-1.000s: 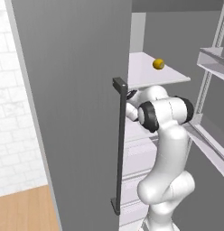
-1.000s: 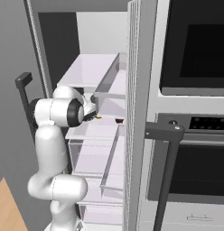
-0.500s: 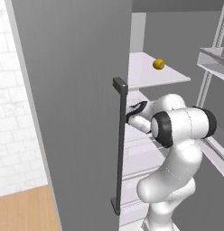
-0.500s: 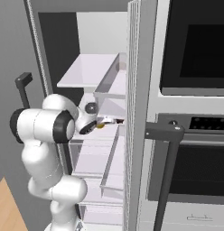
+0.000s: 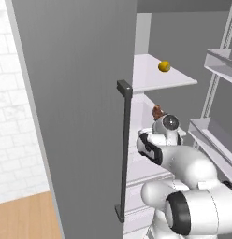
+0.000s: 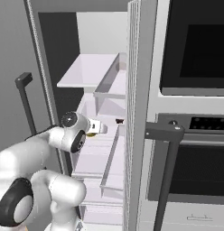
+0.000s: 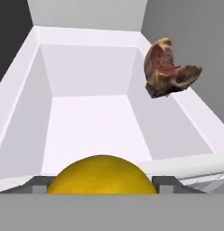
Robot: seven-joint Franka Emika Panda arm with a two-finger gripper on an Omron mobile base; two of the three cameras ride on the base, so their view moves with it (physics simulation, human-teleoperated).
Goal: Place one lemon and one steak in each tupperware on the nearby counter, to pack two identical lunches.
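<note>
One lemon (image 7: 103, 175) is held between the fingers, pinched across its width, presumably to be carried out of the fridge to the tupperware. A steak (image 7: 168, 68) is perched on the right rim of the white drawer (image 7: 86, 122). Another lemon (image 5: 164, 66) is left on the upper shelf (image 5: 155, 79). The open fridge door (image 5: 76, 107) crowds the exit path.

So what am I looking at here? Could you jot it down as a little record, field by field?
place: open fridge beside a wall oven
arm: reaching into the fridge at the white drawer
end effector: closed around a lemon, jaws wide apart
lemon on the upper shelf: a second lemon, untouched
steak: at the drawer's right wall
fridge door: swung open, with a dark bar handle
</note>
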